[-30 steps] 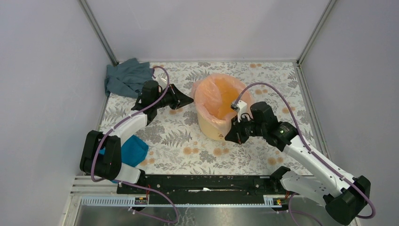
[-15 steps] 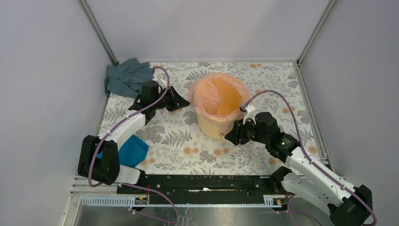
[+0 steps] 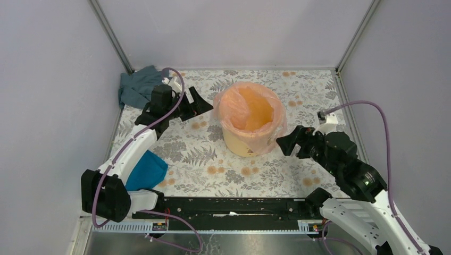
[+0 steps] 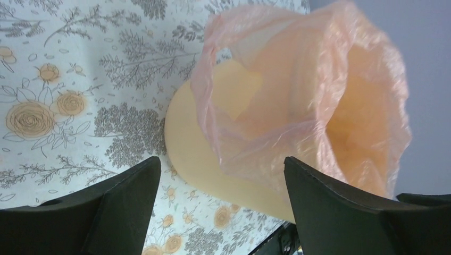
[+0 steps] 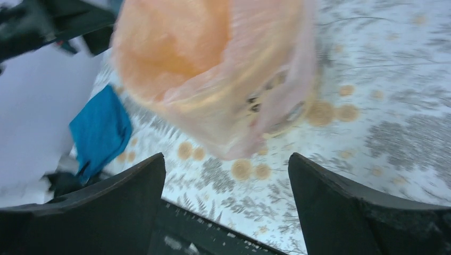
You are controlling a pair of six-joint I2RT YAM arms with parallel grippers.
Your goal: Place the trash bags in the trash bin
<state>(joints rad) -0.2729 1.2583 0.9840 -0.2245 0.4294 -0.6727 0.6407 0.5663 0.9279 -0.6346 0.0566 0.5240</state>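
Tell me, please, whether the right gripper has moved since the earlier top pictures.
Yes. The right gripper has drawn back rightward from the near wall of the round yellow-orange plastic bucket and now sits apart from it, jaws open.

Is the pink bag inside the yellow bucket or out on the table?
In. The pink bag lines the bucket, its mouth spread open and its edge draped over the rim.

pale pink bag [image 3: 227,104]; yellow-orange bin [image 3: 239,144]; teal cloth [image 3: 146,171]
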